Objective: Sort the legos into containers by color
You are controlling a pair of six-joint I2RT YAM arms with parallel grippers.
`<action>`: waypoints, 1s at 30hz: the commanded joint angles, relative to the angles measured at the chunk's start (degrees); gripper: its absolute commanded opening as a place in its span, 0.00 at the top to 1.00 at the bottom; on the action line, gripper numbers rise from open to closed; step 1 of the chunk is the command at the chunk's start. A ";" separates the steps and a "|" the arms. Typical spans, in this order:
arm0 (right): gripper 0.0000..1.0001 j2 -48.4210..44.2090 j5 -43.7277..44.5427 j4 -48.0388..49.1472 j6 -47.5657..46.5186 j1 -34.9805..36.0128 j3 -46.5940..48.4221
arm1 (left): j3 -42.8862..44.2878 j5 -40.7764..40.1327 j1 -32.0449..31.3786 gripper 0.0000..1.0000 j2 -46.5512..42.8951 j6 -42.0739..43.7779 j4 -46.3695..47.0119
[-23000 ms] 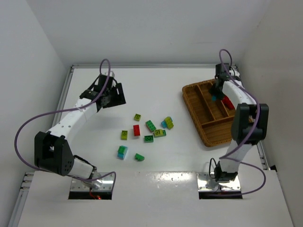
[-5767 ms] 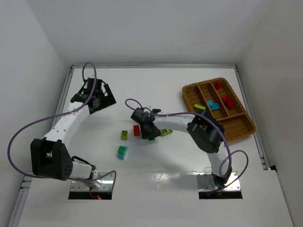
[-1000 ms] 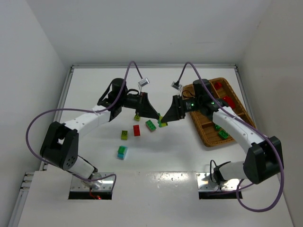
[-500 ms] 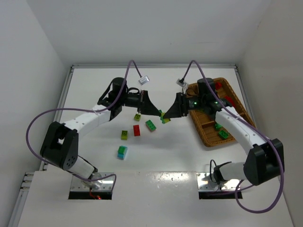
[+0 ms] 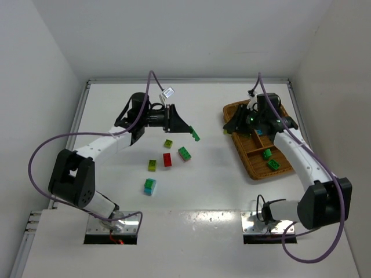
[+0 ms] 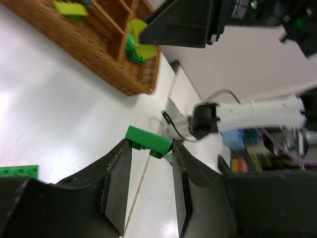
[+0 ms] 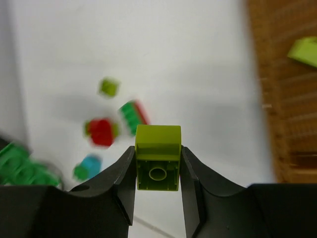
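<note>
My left gripper [image 5: 190, 133] is shut on a dark green brick [image 5: 195, 136] and holds it above the table's middle. In the left wrist view the brick [image 6: 148, 141] spans the fingertips of the left gripper [image 6: 148, 147]. My right gripper [image 5: 231, 125] is at the near-left edge of the wicker tray [image 5: 250, 164]. In the right wrist view the right gripper [image 7: 158, 151] is shut on a yellow-green brick [image 7: 158, 157]. Loose on the table lie two yellow-green bricks [image 5: 168, 143] [image 5: 152, 165], a red brick [image 5: 167, 160], a green brick [image 5: 185, 153] and a cyan-and-green pair [image 5: 149, 186].
Two green bricks [image 5: 266, 154] [image 5: 273, 164] lie in a near compartment of the tray. The tray's rim [image 6: 114, 59] shows in the left wrist view and its edge [image 7: 282, 99] in the right wrist view. White walls enclose the table at the back and sides.
The two grippers met over the table's middle, then drew apart. The right one moved right to the tray with the yellow-green brick. The left one rose slightly with the dark green brick.
</note>
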 commanded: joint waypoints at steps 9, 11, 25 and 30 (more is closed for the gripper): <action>0.80 21.16 42.58 -8.72 6.06 -1.52 14.69 | 12.12 -22.59 -6.96 1.00 3.34 8.33 -22.72; 0.76 24.05 43.55 -7.41 6.06 -1.52 16.53 | 12.74 -26.98 -9.15 1.00 3.87 8.86 -23.97; 0.31 16.36 41.15 -10.56 6.67 -9.50 17.52 | 22.04 -35.35 -20.22 1.00 12.29 9.39 -27.66; 0.38 1.68 40.13 -12.06 8.88 -15.66 7.76 | 31.44 -36.57 -26.20 1.00 21.59 9.39 -28.19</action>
